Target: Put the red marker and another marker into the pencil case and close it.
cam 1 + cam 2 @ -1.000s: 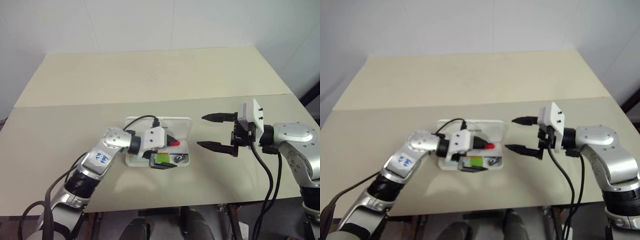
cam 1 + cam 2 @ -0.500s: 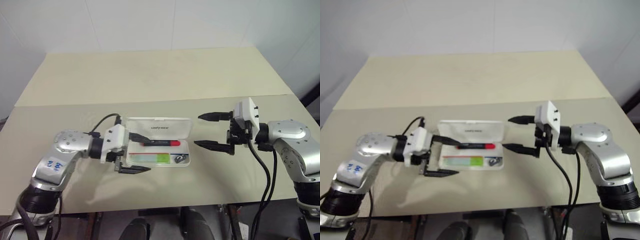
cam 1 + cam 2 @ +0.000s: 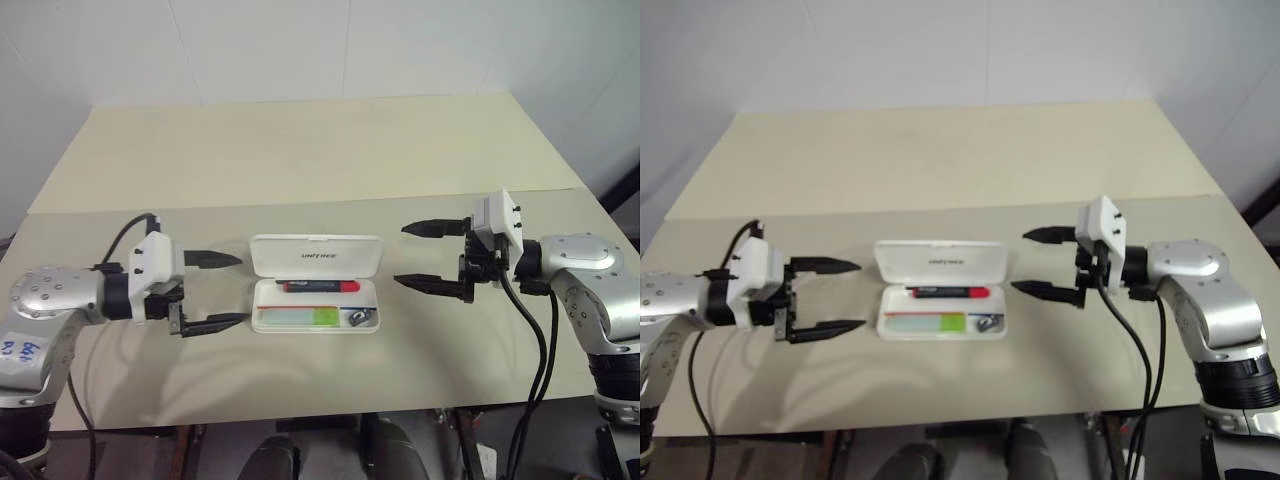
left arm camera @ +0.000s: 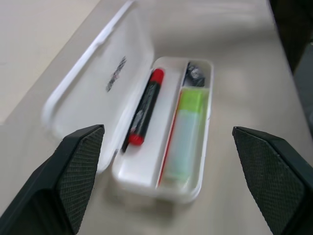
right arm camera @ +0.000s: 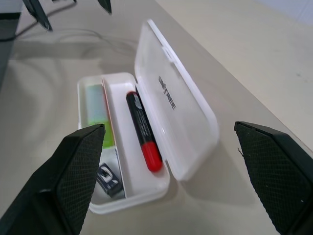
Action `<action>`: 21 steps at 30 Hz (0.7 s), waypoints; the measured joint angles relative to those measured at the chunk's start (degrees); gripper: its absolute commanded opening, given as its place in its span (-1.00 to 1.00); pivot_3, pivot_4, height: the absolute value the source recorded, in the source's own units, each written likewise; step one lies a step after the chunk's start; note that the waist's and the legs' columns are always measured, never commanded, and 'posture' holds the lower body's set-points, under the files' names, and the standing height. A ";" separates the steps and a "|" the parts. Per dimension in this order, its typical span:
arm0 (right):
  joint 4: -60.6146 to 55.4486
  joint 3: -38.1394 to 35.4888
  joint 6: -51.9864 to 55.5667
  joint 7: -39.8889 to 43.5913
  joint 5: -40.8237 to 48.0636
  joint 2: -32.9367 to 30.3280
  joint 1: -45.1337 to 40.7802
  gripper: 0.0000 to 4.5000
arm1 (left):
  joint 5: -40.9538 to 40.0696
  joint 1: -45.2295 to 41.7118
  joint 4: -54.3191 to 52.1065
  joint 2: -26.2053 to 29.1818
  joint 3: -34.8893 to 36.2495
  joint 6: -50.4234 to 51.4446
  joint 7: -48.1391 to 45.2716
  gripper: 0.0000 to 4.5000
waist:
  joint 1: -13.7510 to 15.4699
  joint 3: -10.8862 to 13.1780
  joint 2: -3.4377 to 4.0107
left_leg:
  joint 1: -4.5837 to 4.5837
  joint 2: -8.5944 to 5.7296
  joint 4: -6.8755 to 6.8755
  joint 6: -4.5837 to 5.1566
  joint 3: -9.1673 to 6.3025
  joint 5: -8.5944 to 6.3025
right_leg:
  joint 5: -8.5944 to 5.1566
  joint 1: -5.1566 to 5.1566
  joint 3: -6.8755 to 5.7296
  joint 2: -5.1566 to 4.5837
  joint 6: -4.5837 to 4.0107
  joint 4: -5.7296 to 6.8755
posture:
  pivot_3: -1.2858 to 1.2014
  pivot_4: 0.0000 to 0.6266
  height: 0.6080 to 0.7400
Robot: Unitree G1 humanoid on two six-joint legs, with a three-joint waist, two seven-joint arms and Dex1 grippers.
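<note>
A wide beige table (image 3: 300,150) carries the whole scene, and near its front edge, in the middle, lies the pencil case (image 3: 316,283), a flat white box with rounded corners. The case is open: its lid (image 3: 317,257) is folded back on the far side and shows dark lettering, while the tray (image 3: 265,321) lies on the near side. The left gripper (image 3: 219,291) hangs beside the left end of the case, apart from it, with its two black fingers spread wide and nothing between them; it points toward the case. The right gripper (image 3: 425,254) hangs beside the right end of the case, also apart from it, its fingers spread wide as well and holding nothing, and it points toward the case from the other side. Inside the tray, the red marker (image 3: 318,286) lies along the far compartment, next to the lid. A flat strip (image 3: 298,317), pale blue and green, lies along the near compartment, parallel to the red marker. At the right end of the near compartment sits a small grey metal piece (image 3: 359,317).
</note>
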 measured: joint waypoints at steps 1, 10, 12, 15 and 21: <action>0.38 0.00 -0.47 0.17 -0.25 -0.05 -0.12 1.00 | 0.00 -0.04 0.83 0.04 0.77 -0.17 0.36 0.98 | -0.03 0.00 0.00 | 0.00 0.00 0.00 0.00 0.00 0.00 | 0.00 0.00 0.00 0.00 0.00 0.01 | 0.03 -0.52 1.00; -1.82 -1.08 0.74 -0.49 1.69 -0.54 -0.64 1.00 | 0.04 -0.43 4.40 0.61 2.05 -2.24 0.86 0.98 | -0.11 0.00 0.00 | 0.00 0.03 -0.10 0.00 0.00 0.00 | 0.00 -0.03 0.00 0.00 0.00 -0.05 | 0.03 -0.52 1.00; -3.94 -2.21 1.99 -1.60 3.16 -0.52 -0.65 1.00 | 0.16 -0.43 6.14 0.61 2.05 -3.10 0.87 0.98 | -0.10 0.00 0.00 | 0.00 0.03 -0.12 -0.01 0.00 0.00 | 0.00 -0.03 -0.01 0.01 -0.01 -0.06 | 0.03 -0.52 1.00; -6.83 -3.24 3.62 -3.06 5.13 -0.51 -0.40 1.00 | 1.08 -0.47 9.67 0.59 1.92 -5.21 0.88 0.98 | -0.10 0.00 0.00 | 0.01 0.03 -0.12 -0.01 0.01 0.00 | 0.00 -0.03 -0.02 0.01 -0.01 -0.08 | 0.03 -0.52 1.00; -7.66 -3.25 4.59 -3.69 5.93 -0.52 0.42 1.00 | 2.44 -2.53 15.30 -0.06 -0.45 -8.71 0.33 0.71 | 0.02 0.00 0.00 | 0.00 0.03 -0.12 0.00 0.01 0.00 | 0.00 -0.03 -0.04 0.00 -0.01 -0.07 | 0.03 -0.52 1.00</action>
